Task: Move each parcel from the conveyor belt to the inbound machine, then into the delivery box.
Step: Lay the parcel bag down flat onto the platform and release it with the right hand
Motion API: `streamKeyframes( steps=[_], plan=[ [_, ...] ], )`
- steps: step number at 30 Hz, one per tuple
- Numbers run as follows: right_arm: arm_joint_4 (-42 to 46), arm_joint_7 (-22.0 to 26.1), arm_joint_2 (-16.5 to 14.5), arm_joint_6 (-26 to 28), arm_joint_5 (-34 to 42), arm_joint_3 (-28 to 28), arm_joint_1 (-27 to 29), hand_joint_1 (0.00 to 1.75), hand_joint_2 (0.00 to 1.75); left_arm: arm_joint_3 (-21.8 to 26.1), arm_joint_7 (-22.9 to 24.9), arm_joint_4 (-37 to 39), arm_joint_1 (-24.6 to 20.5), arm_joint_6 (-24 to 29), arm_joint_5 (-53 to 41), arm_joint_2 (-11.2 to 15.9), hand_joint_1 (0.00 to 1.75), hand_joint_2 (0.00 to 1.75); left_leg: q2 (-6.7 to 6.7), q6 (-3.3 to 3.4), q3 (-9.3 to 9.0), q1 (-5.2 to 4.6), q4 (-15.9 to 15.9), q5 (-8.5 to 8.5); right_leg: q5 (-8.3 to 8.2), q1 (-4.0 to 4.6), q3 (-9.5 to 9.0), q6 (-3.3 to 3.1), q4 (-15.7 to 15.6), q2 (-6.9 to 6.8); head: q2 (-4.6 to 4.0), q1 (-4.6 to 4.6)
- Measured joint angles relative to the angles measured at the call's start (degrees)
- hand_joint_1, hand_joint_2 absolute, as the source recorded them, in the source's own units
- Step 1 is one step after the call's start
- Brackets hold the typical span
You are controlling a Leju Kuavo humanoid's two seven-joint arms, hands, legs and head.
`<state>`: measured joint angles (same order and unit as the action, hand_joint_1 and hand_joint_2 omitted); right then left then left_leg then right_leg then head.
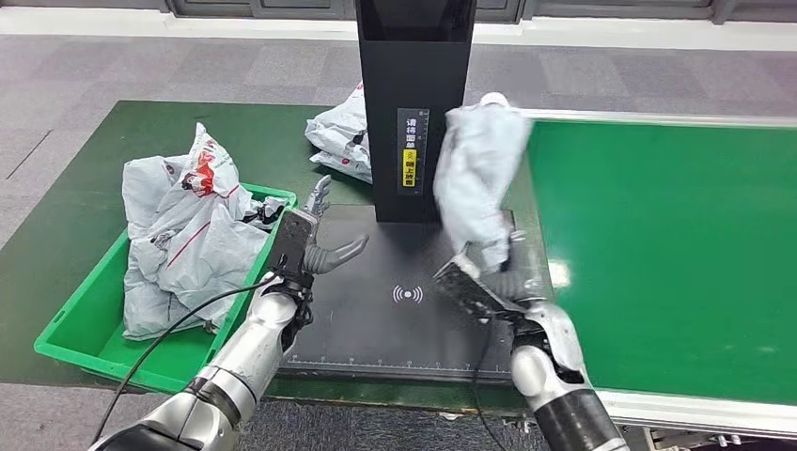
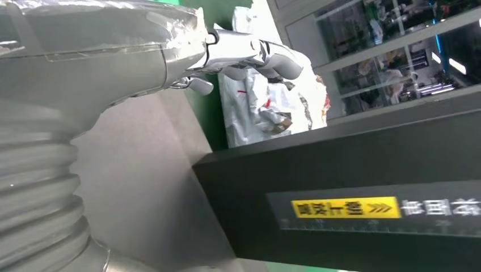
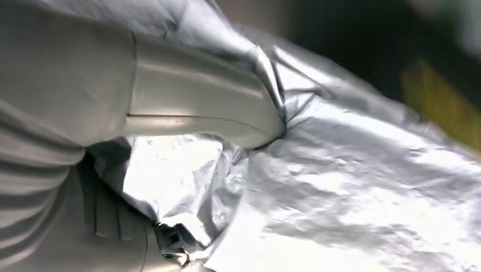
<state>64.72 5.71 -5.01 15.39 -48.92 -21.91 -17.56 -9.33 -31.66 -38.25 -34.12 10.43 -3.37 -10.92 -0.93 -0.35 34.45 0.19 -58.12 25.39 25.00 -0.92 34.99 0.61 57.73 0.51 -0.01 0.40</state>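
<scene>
The green conveyor belt [image 1: 658, 244] runs along the right, beside the black inbound machine [image 1: 414, 103] and its flat scanning plate [image 1: 376, 310]. The right hand [image 1: 489, 277] is raised over that plate, clutching one grey parcel [image 1: 479, 178] that stands up against the machine's column. The left hand [image 1: 305, 240] hovers at the plate's left edge, fingers spread, holding nothing. The green delivery box [image 1: 85, 324] holds several crumpled parcels [image 1: 188, 235]. More bags lie behind the column.

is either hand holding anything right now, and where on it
The right hand holds a grey parcel by its lower end, above the black machine. The left hand holds nothing.
</scene>
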Motion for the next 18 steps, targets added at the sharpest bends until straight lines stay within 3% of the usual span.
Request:
streamKeyframes(
  steps=[3,4,7,8,13,18],
  plan=[
    [-8.02,1.68,-0.23,-4.03,0.74,-2.83,-1.99,1.74,1.75,0.00,0.02,0.23,-0.62,0.26,0.33,-0.05,0.00,1.75,-0.27,-0.06,0.08,0.00,0.00,-0.11,-0.02,0.00,0.00,0.01,0.00,-0.21,0.01,-0.01],
    [-9.62,2.08,-0.26,-4.52,0.88,-3.49,-2.49,1.42,1.75,-0.02,-0.04,0.31,-0.69,0.43,0.29,-0.04,0.00,1.75,-0.32,-0.08,0.09,0.00,0.00,-0.13,-0.02,0.01,0.00,0.01,0.00,-0.24,0.01,-0.01],
    [-12.72,2.94,-0.26,-6.19,1.20,-4.92,-3.40,0.12,1.75,-0.10,-0.20,0.39,-0.76,1.14,0.07,-0.07,0.00,1.75,-0.29,-0.12,0.09,0.01,0.00,-0.12,-0.01,0.02,0.01,0.00,0.01,-0.19,0.01,-0.01],
    [-13.46,2.99,-0.26,-6.78,1.22,-5.32,-3.57,0.00,1.75,-0.13,-0.23,0.40,-0.80,1.41,0.03,-0.08,0.00,1.75,-0.27,-0.13,0.09,0.01,0.00,-0.11,-0.01,0.02,0.01,0.00,0.01,-0.17,0.01,-0.01],
    [-17.08,1.21,-0.32,-8.70,0.92,-6.46,-5.53,0.00,1.75,-0.15,-0.21,0.63,-1.18,2.47,0.40,-0.16,0.00,1.75,-0.25,-0.13,0.08,0.01,0.00,-0.10,0.01,0.02,0.02,-0.01,0.00,-0.13,0.01,0.00],
    [-18.89,0.94,-0.32,-7.07,2.15,-6.81,-6.40,0.00,1.75,-0.13,-0.61,0.89,-1.32,4.46,1.03,-0.08,0.00,1.75,-0.25,-0.12,0.07,0.01,0.00,-0.13,-0.02,0.01,0.00,0.00,0.00,-0.16,0.01,-0.01]
  ],
)
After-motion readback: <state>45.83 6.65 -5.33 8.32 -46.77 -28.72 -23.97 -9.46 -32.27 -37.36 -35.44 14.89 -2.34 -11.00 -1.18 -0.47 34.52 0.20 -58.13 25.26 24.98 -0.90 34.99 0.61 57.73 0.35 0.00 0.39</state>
